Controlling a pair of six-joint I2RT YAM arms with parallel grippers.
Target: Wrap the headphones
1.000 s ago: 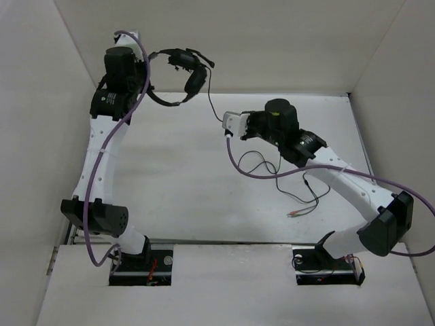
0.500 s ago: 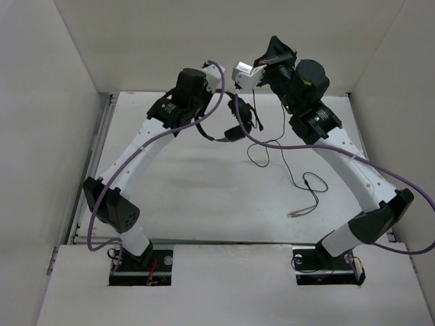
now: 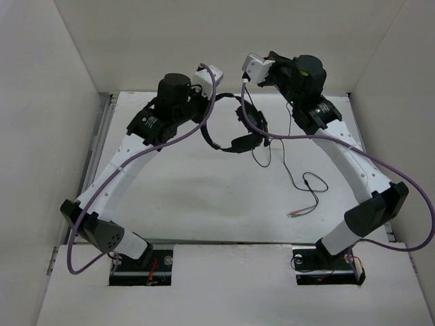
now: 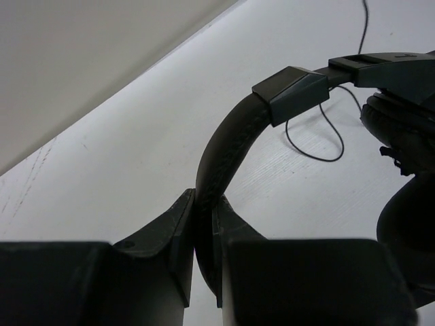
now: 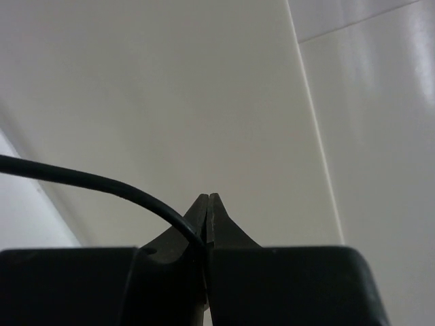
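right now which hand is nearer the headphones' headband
Left. The left hand is shut on the headband itself, the band squeezed between its fingers. The right hand is off the band, pinching the thin black cable instead.

Robot lab cell: white table (image 3: 183, 204) boxed by plain walls (image 3: 204, 41) (arms (image 3: 122, 163) bolted on)

White table (image 3: 170, 197) — boxed on three sides by white walls (image 3: 204, 41).

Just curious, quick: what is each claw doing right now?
Left gripper: closed, holding the headphones by their band.
Right gripper: closed, pinching their thin cable.
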